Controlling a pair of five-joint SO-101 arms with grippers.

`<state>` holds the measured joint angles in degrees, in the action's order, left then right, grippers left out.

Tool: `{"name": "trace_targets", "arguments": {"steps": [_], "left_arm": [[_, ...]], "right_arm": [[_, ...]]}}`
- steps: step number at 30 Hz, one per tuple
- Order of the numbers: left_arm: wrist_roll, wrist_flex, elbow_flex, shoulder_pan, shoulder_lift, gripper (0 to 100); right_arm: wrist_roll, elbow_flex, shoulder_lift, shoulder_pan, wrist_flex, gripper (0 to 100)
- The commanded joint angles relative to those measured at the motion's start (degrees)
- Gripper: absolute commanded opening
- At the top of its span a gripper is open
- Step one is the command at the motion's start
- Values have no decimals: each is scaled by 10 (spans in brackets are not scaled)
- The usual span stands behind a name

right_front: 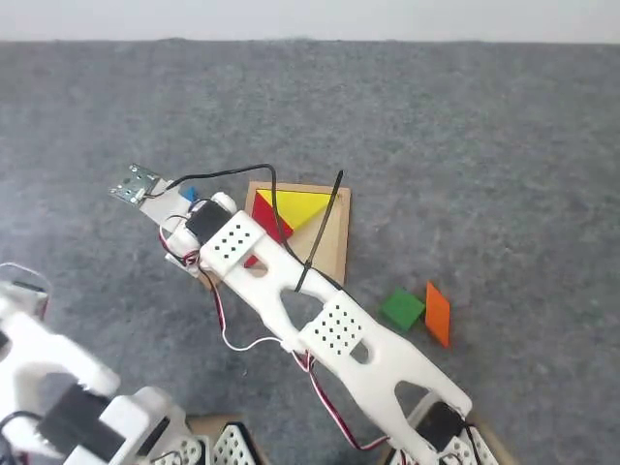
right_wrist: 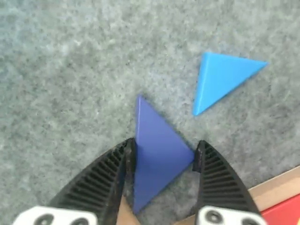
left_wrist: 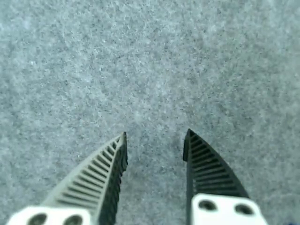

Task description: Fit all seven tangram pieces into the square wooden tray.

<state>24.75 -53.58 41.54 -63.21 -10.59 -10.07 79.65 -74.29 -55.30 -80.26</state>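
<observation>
In the right wrist view my right gripper [right_wrist: 165, 143] is closing on a dark blue triangle [right_wrist: 157, 154], one finger against each side of it, just off the corner of the wooden tray [right_wrist: 276, 190]. A light blue triangle [right_wrist: 220, 77] lies on the carpet a little beyond it. From above, the tray [right_front: 334, 247] holds a yellow triangle [right_front: 295, 205] and a red piece [right_front: 266, 228], and the right arm [right_front: 320, 310] crosses its near left corner. A green square [right_front: 402, 309] and an orange parallelogram [right_front: 438, 313] lie right of the tray. My left gripper [left_wrist: 154, 145] is open over bare carpet.
Grey carpet covers the whole table. The left arm [right_front: 58, 387] sits folded at the near left corner. A black cable [right_front: 325, 218] from the right arm hangs over the tray. Open carpet stretches behind and to the right of the tray.
</observation>
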Motion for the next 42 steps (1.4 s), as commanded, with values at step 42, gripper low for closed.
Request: {"name": "trace_targets", "arguments": {"steps": [42], "left_arm": [[2,-5,-22,13,-4,185]], "right_arm": [[246,-93,459,261,-231,80]]}}
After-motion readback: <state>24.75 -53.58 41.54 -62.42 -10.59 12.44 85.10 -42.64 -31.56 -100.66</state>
